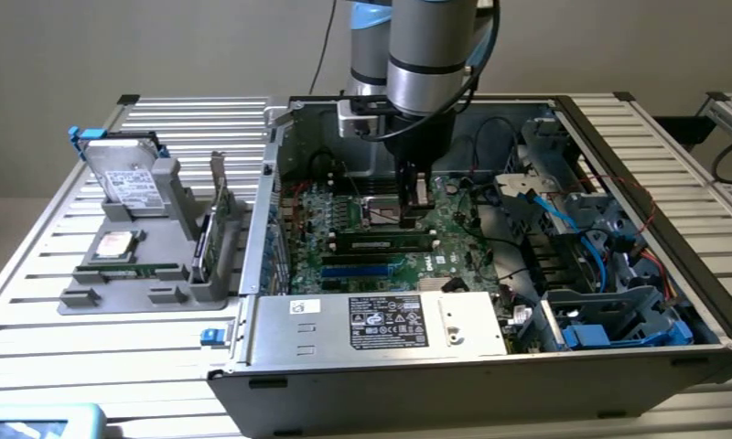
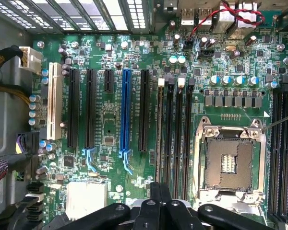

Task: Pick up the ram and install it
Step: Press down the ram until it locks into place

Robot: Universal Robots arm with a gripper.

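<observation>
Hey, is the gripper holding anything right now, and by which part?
Cannot tell. The gripper sits close to the ram, which stands in a slot of the motherboard.

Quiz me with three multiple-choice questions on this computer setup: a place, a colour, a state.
1. Where is the gripper, relative to the computer case?
A beside it
B inside, over the motherboard
C beneath it
2. The long slot between black slots is
A blue
B red
C yellow
3. The case is
A shut
B upside down
C open
Answers: B, it hangs above the green board; A, blue shows in the wrist view; C, its insides lie bare.
</observation>
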